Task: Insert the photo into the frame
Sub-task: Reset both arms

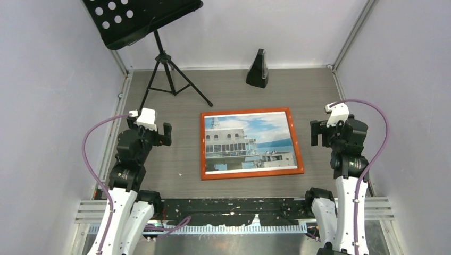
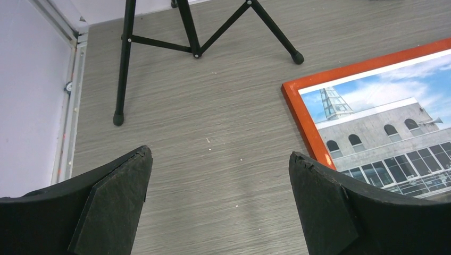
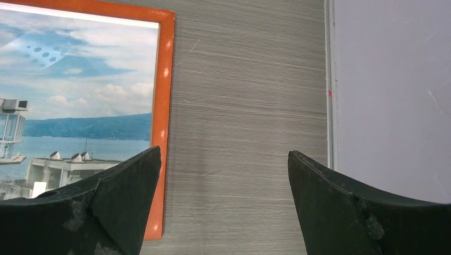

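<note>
The orange frame [image 1: 246, 173] lies flat in the middle of the table, and the photo [image 1: 247, 141] of a white building, sky and water lies inside it. In the left wrist view the frame's left edge [image 2: 303, 119] and the photo [image 2: 383, 122] show at right. The right wrist view has the frame's right edge [image 3: 162, 106] and the photo [image 3: 80, 79] at left. My left gripper [image 1: 161, 134] hovers left of the frame, open and empty. To the frame's right my right gripper [image 1: 319, 133] stands open, nothing between its fingers.
A black music stand [image 1: 159, 58] on a tripod rises at the back left; its legs [image 2: 191, 32] reach toward the frame. A black metronome [image 1: 258, 70] stands at the back centre. Walls close in the table on the left [image 2: 26, 106] and right [image 3: 388, 95].
</note>
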Available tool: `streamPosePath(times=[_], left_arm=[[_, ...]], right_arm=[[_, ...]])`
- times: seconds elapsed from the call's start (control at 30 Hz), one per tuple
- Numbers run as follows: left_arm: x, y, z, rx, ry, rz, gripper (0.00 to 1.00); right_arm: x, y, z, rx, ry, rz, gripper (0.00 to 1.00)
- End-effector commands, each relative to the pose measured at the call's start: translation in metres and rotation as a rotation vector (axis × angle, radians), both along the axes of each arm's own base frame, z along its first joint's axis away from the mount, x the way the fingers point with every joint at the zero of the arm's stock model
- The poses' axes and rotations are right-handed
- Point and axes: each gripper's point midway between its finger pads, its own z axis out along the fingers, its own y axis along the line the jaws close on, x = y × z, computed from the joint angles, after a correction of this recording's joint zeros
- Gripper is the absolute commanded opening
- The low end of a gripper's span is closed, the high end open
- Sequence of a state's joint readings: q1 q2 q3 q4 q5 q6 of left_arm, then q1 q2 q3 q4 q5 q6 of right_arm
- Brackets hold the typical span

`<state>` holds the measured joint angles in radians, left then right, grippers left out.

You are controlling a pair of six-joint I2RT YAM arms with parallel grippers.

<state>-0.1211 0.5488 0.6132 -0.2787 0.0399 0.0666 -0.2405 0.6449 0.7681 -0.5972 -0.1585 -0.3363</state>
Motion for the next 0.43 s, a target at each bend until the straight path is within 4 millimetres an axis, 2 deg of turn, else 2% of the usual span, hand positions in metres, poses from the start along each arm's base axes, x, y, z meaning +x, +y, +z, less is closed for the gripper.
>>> streamPosePath(times=[0.0,0.4], left_arm=[[0.0069,-0.0011,0.0136,0.013,-0.067,-0.018,1.0],[0.0087,-0.0014,0.0072,0.023,-0.044,-0.029,1.0]], right_arm=[[0.0024,-0.0056,0.017,-0.038,-0.079,-0.013,0.95],[0.0013,-0.0091,0.0154,-0.051,-0.078,-0.02,0.95]])
